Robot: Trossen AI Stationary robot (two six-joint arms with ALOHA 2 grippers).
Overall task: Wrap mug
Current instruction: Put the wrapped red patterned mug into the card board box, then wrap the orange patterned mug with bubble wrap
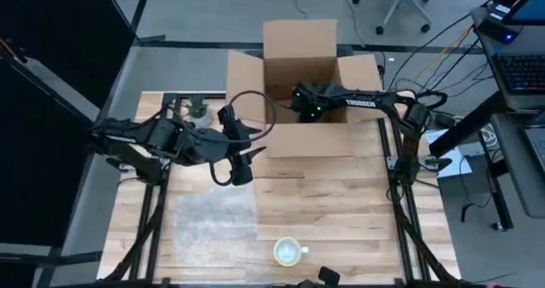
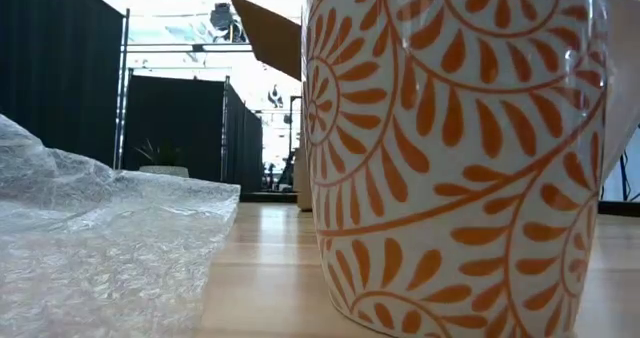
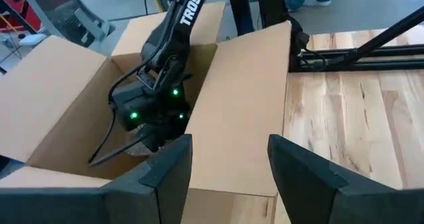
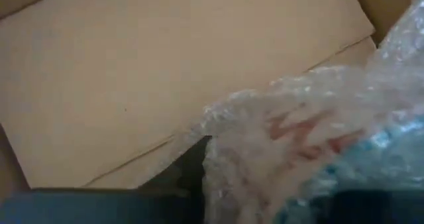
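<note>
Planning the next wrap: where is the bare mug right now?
In the high view the mug stands near the table's front edge, just right of the bubble wrap sheet, far from the cardboard box.

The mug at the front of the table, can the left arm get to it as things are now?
Probably yes. The mug stands alone on bare wood beside the bubble wrap sheet, nothing over it. The left gripper is open and empty near the cardboard box, so it would have to swing back toward the front.

Glossy glazed mug (image 2: 460,158) — apparently ceramic, crinkly clear bubble wrap (image 1: 217,222), matt cardboard box (image 1: 300,75), smooth wood-plank table (image 1: 341,203)
</note>
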